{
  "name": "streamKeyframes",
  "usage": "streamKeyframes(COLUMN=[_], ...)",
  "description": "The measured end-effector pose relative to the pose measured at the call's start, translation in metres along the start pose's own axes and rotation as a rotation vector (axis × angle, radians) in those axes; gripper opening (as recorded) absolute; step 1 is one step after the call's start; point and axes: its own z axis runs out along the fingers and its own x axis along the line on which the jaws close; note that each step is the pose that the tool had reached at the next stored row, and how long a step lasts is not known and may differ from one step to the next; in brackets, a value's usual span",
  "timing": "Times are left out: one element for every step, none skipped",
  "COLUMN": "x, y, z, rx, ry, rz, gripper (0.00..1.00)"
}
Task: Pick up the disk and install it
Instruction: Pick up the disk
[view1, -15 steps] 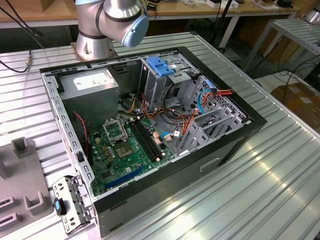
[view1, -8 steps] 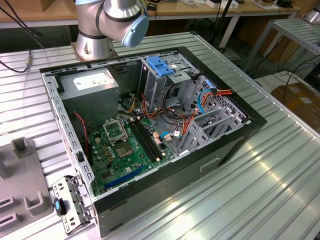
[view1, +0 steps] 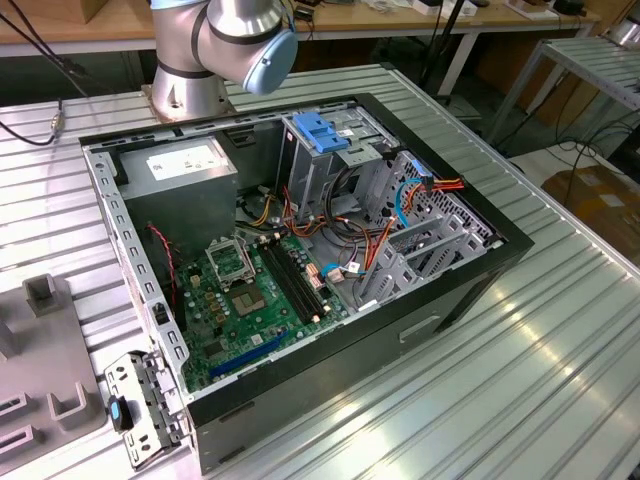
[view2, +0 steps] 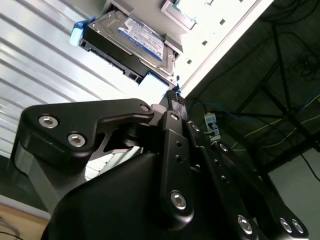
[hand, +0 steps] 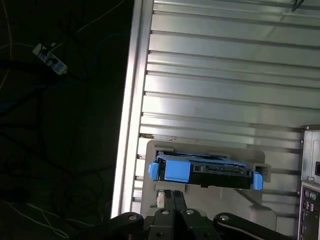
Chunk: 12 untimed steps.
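Note:
The disk (hand: 205, 172) is a flat metal drive with bright blue rails. It lies on a pale grey holder plate (hand: 200, 149) on the ribbed metal table, close to the table's edge. In the second wrist view the disk (view2: 131, 41) shows its pale label and one blue rail end. My gripper (hand: 171, 195) hovers a short way off from the disk's long side. Its black fingers are together with nothing between them, and the fingertips (view2: 173, 96) are well above the drive.
The open computer case (view1: 300, 250) sits mid-table in the exterior view, with a drive cage under a blue latch plate (view1: 320, 130) and a grey power-supply box (view1: 180, 165). The arm's base (view1: 220, 50) stands behind it. Beyond the table edge (hand: 127, 125) is dark floor with cables.

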Motion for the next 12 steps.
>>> streamKeyframes(x=[-0.0002, -0.0003, -0.0003, -0.0004, -0.0004, -0.0005, -0.0005, -0.0005, -0.0005, -0.0005, -0.0005, -0.0005], y=[0.0001, 0.0001, 0.0001, 0.0001, 0.0000, 0.0001, 0.0000, 0.0000, 0.0000, 0.0000, 0.0000, 0.0000], z=[0.0000, 0.0000, 0.0000, 0.0001, 0.0000, 0.0001, 0.0000, 0.0000, 0.0000, 0.0000, 0.0000, 0.0000], rx=[0.0001, 0.0001, 0.0001, 0.0002, 0.0003, 0.0004, 0.0006, 0.0007, 0.0009, 0.0009, 0.0011, 0.0011], ry=[0.0003, 0.0004, 0.0011, 0.0016, 0.0021, 0.0033, 0.0052, 0.0064, 0.0073, 0.0082, 0.0090, 0.0099], rz=[-0.007, -0.012, -0.026, -0.038, -0.049, -0.077, -0.118, -0.147, -0.167, -0.186, -0.206, -0.224], gripper=[0.11, 0.11, 0.11, 0.11, 0.11, 0.11, 0.11, 0.11, 0.11, 0.11, 0.11, 0.11])
